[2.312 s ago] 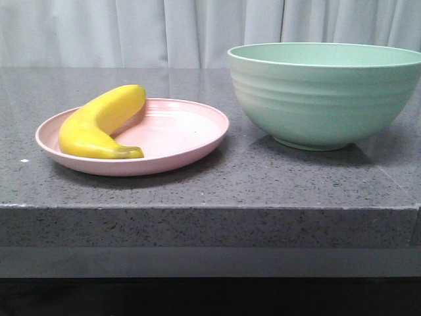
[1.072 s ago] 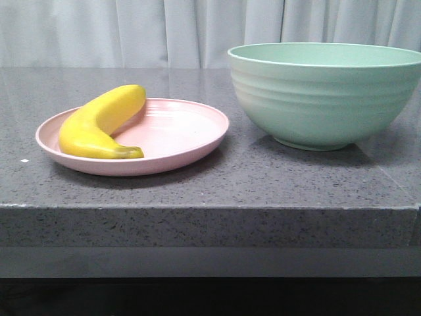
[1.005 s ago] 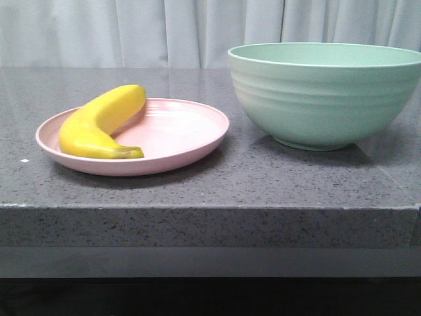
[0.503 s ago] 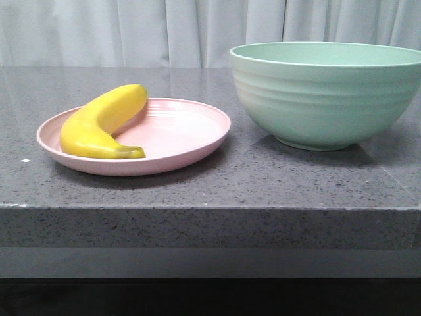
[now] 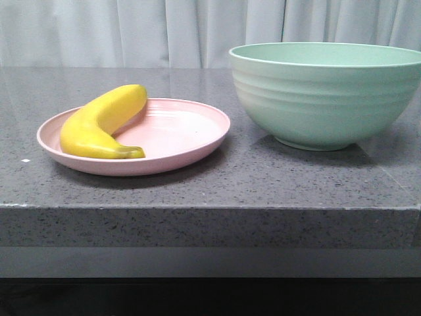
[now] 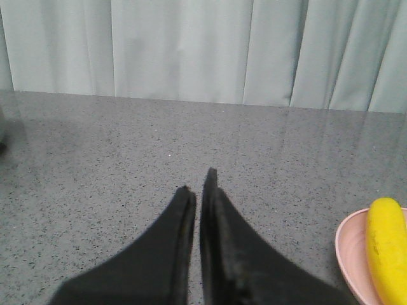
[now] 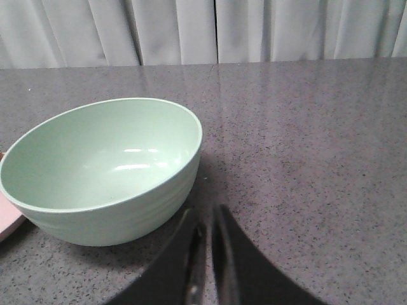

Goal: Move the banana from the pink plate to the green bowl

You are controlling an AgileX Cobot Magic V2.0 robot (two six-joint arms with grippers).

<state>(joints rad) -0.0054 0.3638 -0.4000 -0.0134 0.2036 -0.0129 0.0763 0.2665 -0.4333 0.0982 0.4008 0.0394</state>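
Note:
The yellow banana [image 5: 99,122] lies curved on the left half of the pink plate [image 5: 184,131] on the grey stone table. The mint-green bowl [image 5: 322,95] stands to the plate's right, empty as its inside shows in the right wrist view [image 7: 102,165]. Neither gripper shows in the front view. In the left wrist view my left gripper [image 6: 198,183] is shut and empty over bare table, with the banana [image 6: 386,248] and plate rim [image 6: 346,254] off to one side. In the right wrist view my right gripper [image 7: 205,213] is shut and empty, held high above the table, clear of the bowl.
A pale curtain [image 5: 164,29] hangs behind the table. The table's front edge [image 5: 210,209] runs across the front view just below the plate and bowl. A sliver of the pink plate [image 7: 7,219] shows beside the bowl in the right wrist view.
The front view has shifted by a pixel or two; the banana, plate and bowl stand as before.

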